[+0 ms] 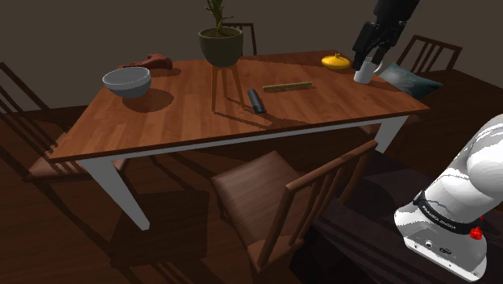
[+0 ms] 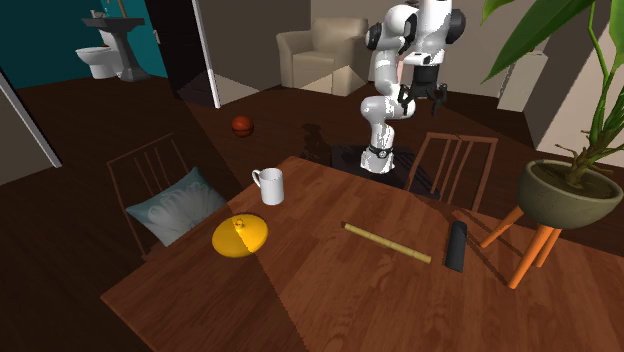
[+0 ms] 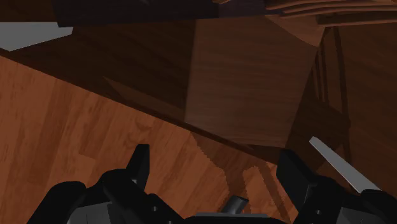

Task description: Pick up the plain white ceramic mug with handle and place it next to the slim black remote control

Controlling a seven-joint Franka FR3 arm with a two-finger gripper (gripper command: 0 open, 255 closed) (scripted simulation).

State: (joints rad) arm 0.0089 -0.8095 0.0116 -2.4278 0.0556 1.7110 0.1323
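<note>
Hand (image 3: 213,154) hangs open, nothing between its fingers, high near the desk (image 2: 330,300) edge, well apart from the white mug (image 2: 271,186) upright beside the yellow lid (image 2: 239,235); best to descend squarely over the mug's body, handle clear, before carrying it toward the black remote (image 2: 456,244).

I'm looking at a home here, a dining room by the look of it. There's a wooden dining table (image 1: 161,121) on white legs, with wooden chairs (image 1: 282,202) drawn up around it, one carrying a pale cushion (image 2: 178,205). A potted plant (image 2: 570,190) stands on the tabletop. Further back I've got a cream armchair (image 2: 315,55), a ball (image 2: 242,125) on the dark wood floor (image 2: 90,130), and a toilet (image 2: 100,60) and basin (image 2: 113,25) against a teal wall (image 2: 60,30).
</note>
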